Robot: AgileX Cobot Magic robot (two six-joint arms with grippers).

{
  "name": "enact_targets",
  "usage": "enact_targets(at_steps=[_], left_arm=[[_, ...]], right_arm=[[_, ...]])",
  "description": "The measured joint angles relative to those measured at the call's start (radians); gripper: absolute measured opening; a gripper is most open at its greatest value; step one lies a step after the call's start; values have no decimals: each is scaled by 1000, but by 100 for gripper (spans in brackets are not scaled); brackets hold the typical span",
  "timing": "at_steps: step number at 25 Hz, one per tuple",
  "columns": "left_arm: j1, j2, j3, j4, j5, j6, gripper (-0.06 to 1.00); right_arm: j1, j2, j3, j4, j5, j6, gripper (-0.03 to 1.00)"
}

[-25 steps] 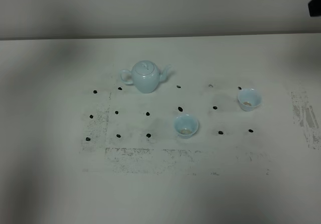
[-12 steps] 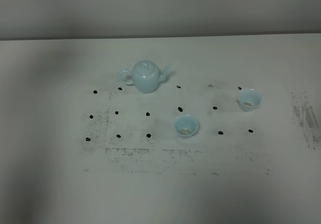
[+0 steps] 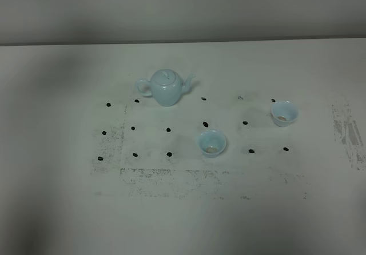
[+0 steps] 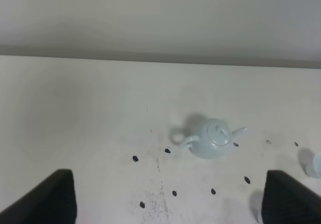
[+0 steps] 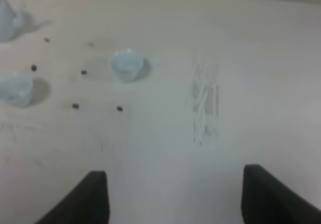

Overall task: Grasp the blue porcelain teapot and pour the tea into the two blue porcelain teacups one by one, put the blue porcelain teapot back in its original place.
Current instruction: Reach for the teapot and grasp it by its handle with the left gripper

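The blue porcelain teapot [image 3: 166, 87] stands upright on the white table, lid on, handle to the left and spout to the right. It also shows in the left wrist view [image 4: 213, 139] and, cut off at the edge, in the right wrist view [image 5: 6, 23]. One teacup [image 3: 212, 143] stands in front of it to the right, the other teacup [image 3: 284, 113] farther right. Both cups show in the right wrist view [image 5: 15, 88] [image 5: 125, 65]. My left gripper [image 4: 170, 204] is open and empty, well short of the teapot. My right gripper [image 5: 175, 199] is open and empty, away from the cups. Neither gripper shows in the exterior view.
Black dot marks [image 3: 168, 130] form a grid on the table around the teapot and cups. Scuffed grey patches lie at the front [image 3: 171, 178] and at the right [image 3: 346, 132]. A grey wall [image 3: 183, 9] rises behind the table's far edge.
A dark piece of the right arm, seen at the top right corner one second ago, has left the exterior view. The teapot and cups have not moved.
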Motion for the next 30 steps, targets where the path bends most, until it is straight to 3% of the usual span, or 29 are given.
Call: enact_targets(at_steps=[10, 30], left_arm=[[0, 0, 0, 3, -3, 0, 72], [0, 0, 0, 3, -3, 1, 72]], right_arm=[[0, -157, 130, -18, 3, 4, 54], [0, -249, 141, -22, 11, -28, 51]])
